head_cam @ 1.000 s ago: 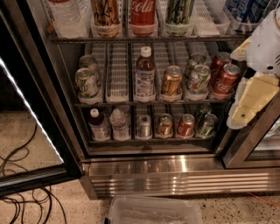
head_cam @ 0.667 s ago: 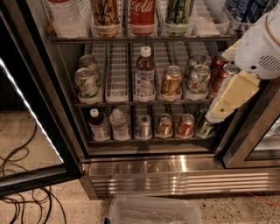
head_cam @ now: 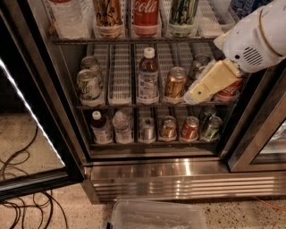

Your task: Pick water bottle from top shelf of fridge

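Gripper: tan, on a white arm coming in from upper right. It hangs in front of the right end of the middle rack, over the cans there and just beside a red can. It is open. It holds nothing.

Water bottle: far left of the top shelf, close against the left inner wall of the fridge. Only the lower ribbed body shows, with a sliver of red band at the upper edge; cap and neck are out of view. To its right is a tall can in a white lane, then a Coca-Cola can, then another tall can. The bottle is well apart from the gripper: one rack higher and at the opposite side.

Handling, as judged:
- Clear thin plastic, likely full, so moderate weight for its size. The walls will give if squeezed hard.
- The ribs stiffen the body and give purchase. A chilled surface may be damp and slick.
- The tall, narrow stance makes it easy to tip against its neighbour if nudged high.

Where to hold: the ribbed body around mid-height, approached from the front, one jaw each side. Left clearance looks tight against the wall, and the right side has the can's lane beside it. Firm, not crushing. It probably needs a slight lift before being drawn out over the rack's front edge.

Below the top shelf is a brown bottle with white cap at mid-rack; not the target.
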Controlling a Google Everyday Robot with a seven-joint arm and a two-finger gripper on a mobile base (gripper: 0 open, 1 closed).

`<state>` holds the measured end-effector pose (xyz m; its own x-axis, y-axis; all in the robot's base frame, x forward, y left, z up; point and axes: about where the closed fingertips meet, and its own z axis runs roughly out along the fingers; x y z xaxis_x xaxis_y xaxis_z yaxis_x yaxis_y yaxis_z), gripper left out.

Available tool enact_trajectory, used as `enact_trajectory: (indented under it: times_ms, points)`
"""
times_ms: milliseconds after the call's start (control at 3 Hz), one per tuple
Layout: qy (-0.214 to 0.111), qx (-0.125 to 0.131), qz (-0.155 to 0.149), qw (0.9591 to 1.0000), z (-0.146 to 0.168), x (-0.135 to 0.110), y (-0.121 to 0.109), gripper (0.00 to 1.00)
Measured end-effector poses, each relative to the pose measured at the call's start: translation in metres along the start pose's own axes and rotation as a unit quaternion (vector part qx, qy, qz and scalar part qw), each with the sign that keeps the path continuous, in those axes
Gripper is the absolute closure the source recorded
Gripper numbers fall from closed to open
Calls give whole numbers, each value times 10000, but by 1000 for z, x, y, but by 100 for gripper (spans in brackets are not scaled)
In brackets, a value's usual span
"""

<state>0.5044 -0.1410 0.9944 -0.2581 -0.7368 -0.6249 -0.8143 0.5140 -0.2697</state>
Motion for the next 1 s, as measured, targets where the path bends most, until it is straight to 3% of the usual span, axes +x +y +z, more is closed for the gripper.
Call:
enact_trajectory:
  times_ms: [333, 667, 1000]
  points:
    - [-1, 0, 0, 10000, 0, 0, 0, 0]
    - [-439, -113, 82, 9989, 21, -14, 1, 0]
    - [-1222, -318, 676, 9897, 65, -34, 2, 0]
